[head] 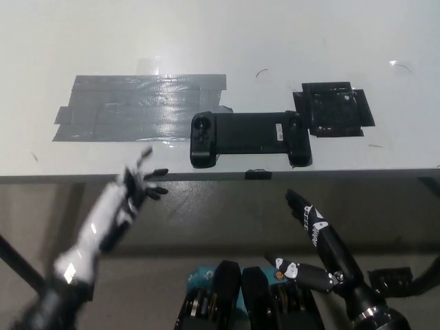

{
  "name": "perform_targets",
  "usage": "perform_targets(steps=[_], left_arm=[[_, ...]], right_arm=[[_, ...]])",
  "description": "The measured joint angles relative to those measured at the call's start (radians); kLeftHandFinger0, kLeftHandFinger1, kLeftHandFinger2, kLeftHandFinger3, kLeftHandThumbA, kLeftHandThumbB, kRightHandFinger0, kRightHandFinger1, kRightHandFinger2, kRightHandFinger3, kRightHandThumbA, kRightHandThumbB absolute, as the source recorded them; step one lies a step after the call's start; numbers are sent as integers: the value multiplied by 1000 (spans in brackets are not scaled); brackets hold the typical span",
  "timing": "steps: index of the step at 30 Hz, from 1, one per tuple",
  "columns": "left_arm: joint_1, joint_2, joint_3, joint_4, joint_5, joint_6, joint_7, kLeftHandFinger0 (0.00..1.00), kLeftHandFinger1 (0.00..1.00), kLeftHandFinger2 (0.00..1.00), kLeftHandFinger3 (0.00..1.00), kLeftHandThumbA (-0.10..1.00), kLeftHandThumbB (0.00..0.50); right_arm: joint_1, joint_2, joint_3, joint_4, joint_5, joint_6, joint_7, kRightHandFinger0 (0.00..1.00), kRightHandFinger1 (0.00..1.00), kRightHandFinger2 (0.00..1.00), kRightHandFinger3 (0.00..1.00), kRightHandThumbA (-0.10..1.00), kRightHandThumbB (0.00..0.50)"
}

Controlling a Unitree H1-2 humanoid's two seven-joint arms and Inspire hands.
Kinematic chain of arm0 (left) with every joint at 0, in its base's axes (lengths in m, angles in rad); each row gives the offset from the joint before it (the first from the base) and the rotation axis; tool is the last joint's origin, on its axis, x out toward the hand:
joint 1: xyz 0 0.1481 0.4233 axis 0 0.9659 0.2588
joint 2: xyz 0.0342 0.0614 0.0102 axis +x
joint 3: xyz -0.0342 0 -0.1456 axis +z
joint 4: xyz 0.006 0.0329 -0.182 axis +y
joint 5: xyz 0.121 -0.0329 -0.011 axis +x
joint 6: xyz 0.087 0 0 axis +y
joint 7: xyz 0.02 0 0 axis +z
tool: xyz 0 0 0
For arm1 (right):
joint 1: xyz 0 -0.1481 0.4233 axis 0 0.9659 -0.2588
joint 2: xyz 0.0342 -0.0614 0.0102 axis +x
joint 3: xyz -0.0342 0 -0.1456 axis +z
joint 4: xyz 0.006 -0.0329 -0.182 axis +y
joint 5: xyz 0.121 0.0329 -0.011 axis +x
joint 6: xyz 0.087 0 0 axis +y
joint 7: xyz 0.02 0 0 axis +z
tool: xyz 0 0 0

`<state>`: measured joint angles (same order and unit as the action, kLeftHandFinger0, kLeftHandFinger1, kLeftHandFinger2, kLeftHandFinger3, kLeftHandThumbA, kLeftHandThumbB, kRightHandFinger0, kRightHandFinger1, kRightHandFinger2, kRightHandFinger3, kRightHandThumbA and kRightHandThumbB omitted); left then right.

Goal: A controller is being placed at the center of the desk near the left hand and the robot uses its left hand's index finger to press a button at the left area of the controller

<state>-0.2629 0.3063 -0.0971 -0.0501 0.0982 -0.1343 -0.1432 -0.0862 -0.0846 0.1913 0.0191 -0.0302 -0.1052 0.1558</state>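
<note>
Head view: my left hand (134,189), fingers spread and empty, must reach forward-right to the controller (247,137) and its left button (201,126).

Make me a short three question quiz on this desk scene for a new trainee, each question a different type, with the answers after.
1. True or false: the left hand is touching the controller.
2. What lies on the desk left of the controller? A) grey tape patch B) a mug C) a keyboard
3. Fill in: the right hand is held ____ the desk's front edge.

Key: 1 false, it is apart from it, near the desk edge. 2 A, the grey tape patch. 3 below.
</note>
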Motion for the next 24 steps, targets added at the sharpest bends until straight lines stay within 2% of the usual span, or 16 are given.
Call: perform_targets(steps=[6, 7, 8, 9, 10, 11, 12, 13, 14, 15, 16, 18, 19, 20, 22, 24], left_arm=[[-171, 82, -5, 31, -79, 130, -104, 0, 0, 4, 1000, 1000, 312], [-194, 85, -9, 48, -86, 148, -118, 17, 8, 67, 1000, 1000, 306], [-225, 89, -15, 72, -94, 174, -138, 82, 59, 183, 1000, 1000, 293], [-252, 92, -25, 92, -100, 194, -156, 245, 97, 233, 1000, 1000, 280], [-281, 95, -39, 118, -105, 218, -177, 442, 116, 267, 1000, 1000, 290], [-296, 96, -48, 132, -106, 234, -187, 555, 126, 279, 1000, 1000, 302], [-318, 97, -62, 152, -107, 253, -203, 609, 127, 290, 1000, 1000, 309], [-334, 97, -76, 172, -106, 273, -216, 422, 121, 305, 1000, 1000, 317], [-353, 97, -96, 194, -104, 294, -233, 195, 106, 316, 1000, 1000, 294], [-364, 97, -110, 206, -103, 309, -246, 8, 114, 373, 1000, 1000, 302], [-377, 97, -127, 225, -103, 323, -260, 0, 177, 460, 1000, 1000, 302], [-401, 97, -159, 271, -103, 348, -291, 0, 218, 498, 1000, 1000, 311], [-412, 97, -174, 293, -102, 359, -310, 0, 220, 486, 1000, 1000, 351], [-420, 97, -191, 317, -102, 373, -326, 46, 233, 480, 1000, 1000, 384], [-435, 99, -216, 349, -100, 402, -355, 9, 242, 495, 1000, 1000, 382], [-448, 101, -236, 369, -99, 431, -382, 0, 254, 516, 1000, 1000, 358]], right_arm=[[14, 0, 2, 0, -2, 0, 5, 1000, 1000, 1000, 1000, 776, 254], [15, -1, 2, 0, -2, 0, 5, 1000, 1000, 1000, 1000, 774, 253], [16, 0, 2, 0, -2, -1, 6, 1000, 1000, 1000, 1000, 774, 251], [18, 0, 2, 0, -2, -1, 6, 1000, 1000, 1000, 1000, 772, 248], [19, -1, 2, 0, -2, -1, 6, 1000, 1000, 1000, 1000, 769, 247], [21, -1, 2, 0, -3, -1, 7, 1000, 1000, 1000, 1000, 759, 243], [23, -1, 2, 0, -4, -1, 8, 1000, 1000, 1000, 1000, 755, 243], [24, -1, 2, 0, -4, -1, 9, 1000, 1000, 1000, 1000, 754, 248], [24, -1, 2, 0, -6, -1, 10, 1000, 1000, 1000, 1000, 755, 247], [25, -1, 2, 0, -7, -1, 10, 1000, 1000, 1000, 1000, 756, 247], [25, -1, 2, 0, -9, -1, 11, 1000, 1000, 1000, 1000, 756, 248], [26, -1, 1, 0, -10, -1, 12, 1000, 1000, 1000, 1000, 743, 249], [26, -1, 1, 0, -10, -1, 13, 1000, 1000, 1000, 1000, 739, 249], [26, -1, 1, 0, -10, -1, 14, 1000, 1000, 1000, 1000, 738, 249], [26, -1, 1, -1, -11, -1, 16, 1000, 1000, 1000, 1000, 734, 244], [25, -1, 1, -1, -11, -1, 18, 1000, 1000, 1000, 1000, 724, 237]])
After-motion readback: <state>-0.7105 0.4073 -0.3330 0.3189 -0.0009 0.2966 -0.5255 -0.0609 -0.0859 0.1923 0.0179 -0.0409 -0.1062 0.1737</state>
